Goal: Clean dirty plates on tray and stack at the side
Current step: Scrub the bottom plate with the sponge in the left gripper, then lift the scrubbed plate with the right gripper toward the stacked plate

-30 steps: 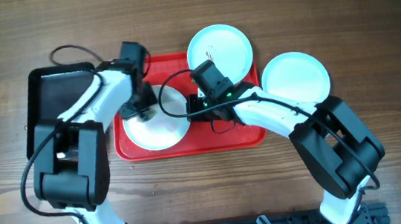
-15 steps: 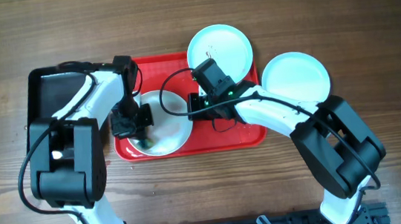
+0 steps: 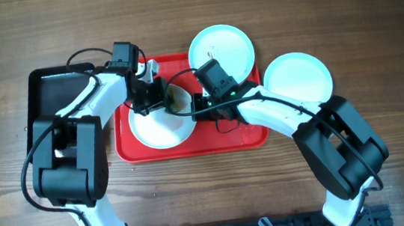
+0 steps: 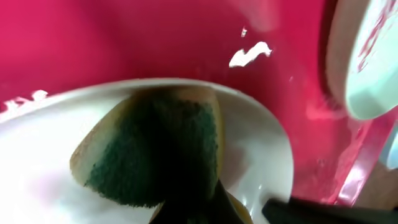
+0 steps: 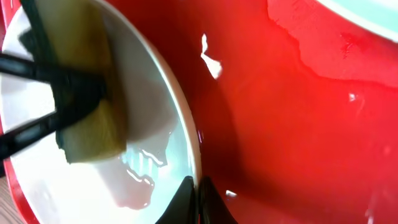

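One plate [image 3: 160,126] lies on the red tray [image 3: 223,139]. My left gripper [image 3: 161,96] is shut on a yellow-and-green sponge [image 4: 155,152] pressed on this plate's far rim; the sponge also shows in the right wrist view [image 5: 87,93]. My right gripper [image 3: 195,108] is shut on the plate's right rim [image 5: 186,155]. A second plate [image 3: 220,51] with thin red marks rests on the tray's far edge. A third plate [image 3: 297,79] lies on the table to the right of the tray.
A black tray [image 3: 54,106] sits on the table left of the red tray. Wet patches shine on the red tray [image 5: 311,56]. Cables loop over the tray between my arms.
My left gripper has swept the sponge from the plate's left side up and right to its far rim. The right gripper has stayed on the rim.
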Tool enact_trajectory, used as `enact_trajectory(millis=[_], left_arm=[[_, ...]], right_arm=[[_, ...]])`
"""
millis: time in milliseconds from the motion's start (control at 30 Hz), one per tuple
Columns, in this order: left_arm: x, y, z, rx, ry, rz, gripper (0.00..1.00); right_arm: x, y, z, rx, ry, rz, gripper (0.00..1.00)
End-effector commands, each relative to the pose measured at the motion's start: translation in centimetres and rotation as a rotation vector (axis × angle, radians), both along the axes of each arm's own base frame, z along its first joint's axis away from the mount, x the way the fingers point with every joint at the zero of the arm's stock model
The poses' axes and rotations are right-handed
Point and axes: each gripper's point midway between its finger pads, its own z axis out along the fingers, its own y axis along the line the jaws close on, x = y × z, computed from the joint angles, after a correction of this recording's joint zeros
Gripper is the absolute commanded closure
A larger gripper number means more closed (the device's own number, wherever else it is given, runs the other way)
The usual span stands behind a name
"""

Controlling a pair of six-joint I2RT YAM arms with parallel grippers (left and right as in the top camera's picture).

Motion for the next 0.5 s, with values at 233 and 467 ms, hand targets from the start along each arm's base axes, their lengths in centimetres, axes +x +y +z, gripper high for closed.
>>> enact_trajectory(millis=[233,467], left_arm=[[5.1,4.4,7.9,0.033,-0.020,0.151,0.96],[5.3,8.1,10.1,0.151,-0.029,0.222,0.96]], right_arm=[[-0.9,0.2,-0.9,-0.005,0.031,0.024,0.96],[-0.4,-0.7,2.0,-0.076,-0.017,0.067,0.96]])
